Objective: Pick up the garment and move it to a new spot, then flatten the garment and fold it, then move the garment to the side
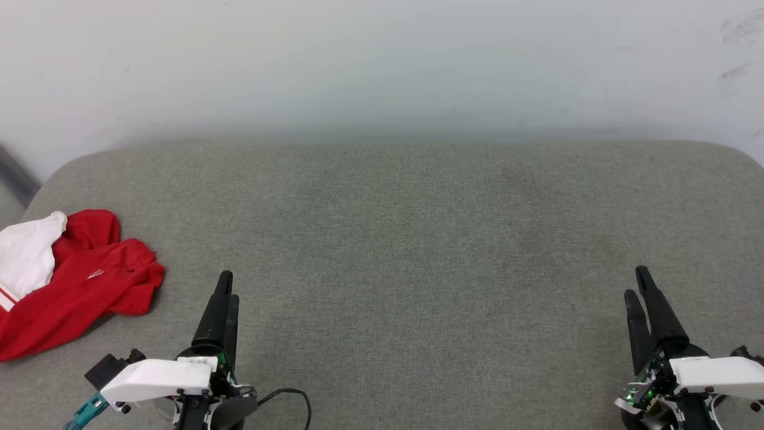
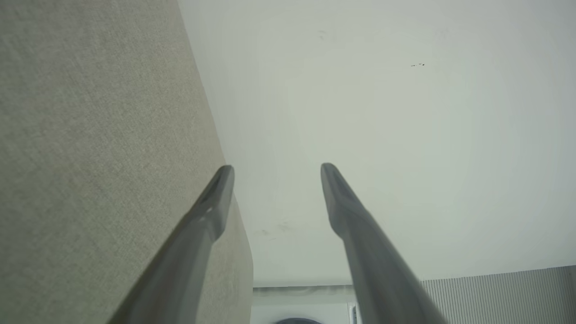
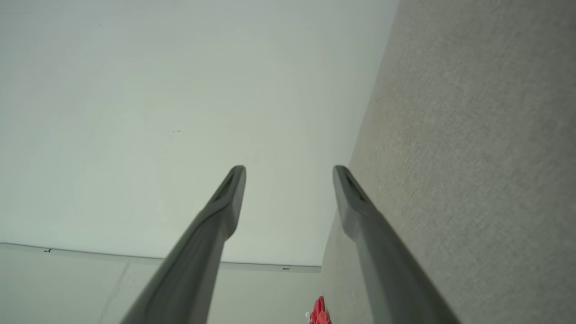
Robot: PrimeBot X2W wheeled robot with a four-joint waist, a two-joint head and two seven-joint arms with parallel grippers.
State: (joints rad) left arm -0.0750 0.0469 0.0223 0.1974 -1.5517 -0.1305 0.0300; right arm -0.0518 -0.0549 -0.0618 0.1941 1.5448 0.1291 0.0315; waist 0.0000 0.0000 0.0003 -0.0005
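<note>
Your garment point(image 1: 89, 286) lies crumpled at the bench's point(image 1: 382, 239) left edge, so your left end effector point(image 1: 228, 286) and right end effector point(image 1: 636, 282) hover spread wide, empty, along the near edge, seemingly poised for the first pick.

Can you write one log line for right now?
garment: crumpled, far left | left pincer: open, empty | right pincer: open, empty

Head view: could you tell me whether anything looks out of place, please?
The garment lies crumpled in a heap at the left edge of the grey surface, its white part bunched up, neither flat nor folded.
</note>
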